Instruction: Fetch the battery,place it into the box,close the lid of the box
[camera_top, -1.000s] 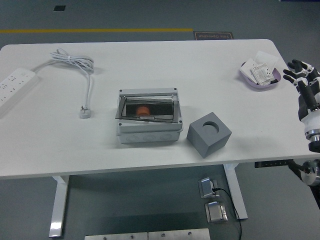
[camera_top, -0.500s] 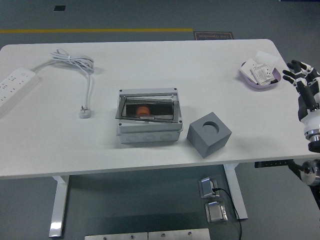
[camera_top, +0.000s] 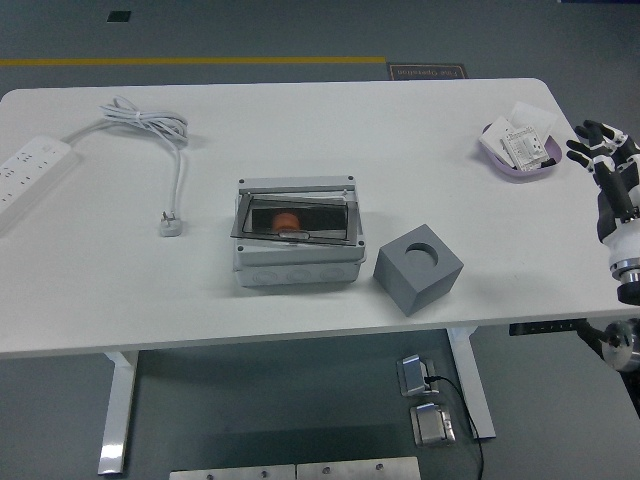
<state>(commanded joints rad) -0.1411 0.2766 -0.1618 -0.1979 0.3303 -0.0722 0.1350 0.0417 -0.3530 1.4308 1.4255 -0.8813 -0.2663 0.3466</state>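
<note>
So at this point I had the right hand (camera_top: 603, 150) hovering off the right edge of the white worktop (camera_top: 420, 140), fingers loosely spread and gripping nothing, just beside the shallow lilac dish (camera_top: 516, 150) with the white packets in it. The left arm wasn't on camera at all.

The grey plastic junction box (camera_top: 297, 232) sat mid-worktop with its smoky see-through hinged lid (camera_top: 300, 218) lying down over the opening, maybe a touch skewed; I couldn't tell from up there if it was properly latched. Through the lid I could make out a small orange-red rounded thing (camera_top: 286, 220) inside. My guess was that this was the battery, though it was too small and tinted to be sure.

Handling-wise, I figured a battery that size would be light, hard and a bit slippery, so it would want a pinch across its short axis with thumb and two fingers, not a full fist. The lid looked thin and stiff, probably easy to scuff or flex, so I'd have pressed it down near the front edge by the little latch tab, not in the middle of the pane.

Also on the worktop: a grey cube with a round hole in its top (camera_top: 418, 270) just right of the box, and a white power strip (camera_top: 30, 165) with its coiled cable (camera_top: 150, 125) off to the left.
</note>
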